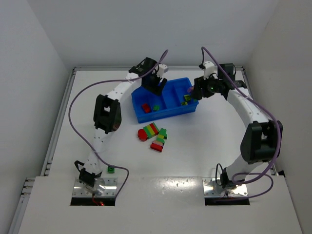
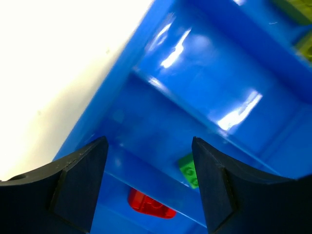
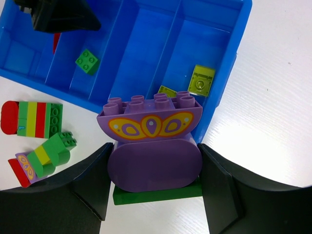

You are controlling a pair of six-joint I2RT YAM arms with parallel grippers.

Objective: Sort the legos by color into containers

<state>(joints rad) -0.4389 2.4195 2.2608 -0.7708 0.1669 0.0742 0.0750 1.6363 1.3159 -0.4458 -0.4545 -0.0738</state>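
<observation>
Above blue tray [image 1: 168,113], left hand [image 2: 148,156] pointing down, apart, right hand [image 3: 153,178] clamping purple lego [image 3: 151,127]

Tray: one blue tray [image 3: 240,39], four compartments.
Loose bricks in tray: four; red brick [image 2: 148,205], green brick [image 3: 87,61], upper lime brick [image 3: 201,79], lower lime brick [image 3: 167,90].
Striped stacks on counter [image 1: 219,141]: two; long stack [image 3: 34,118], stepped stack [image 3: 41,157].
Purple stack [image 3: 153,163]: one.
Small green brick [image 1: 111,169] on counter: one.
Claws: two; left claw [image 2: 147,146], right claw [image 3: 155,146].

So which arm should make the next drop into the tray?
Right. The right gripper holds the purple brick by the tray's edge; the left gripper hangs open and empty over the tray.
</observation>
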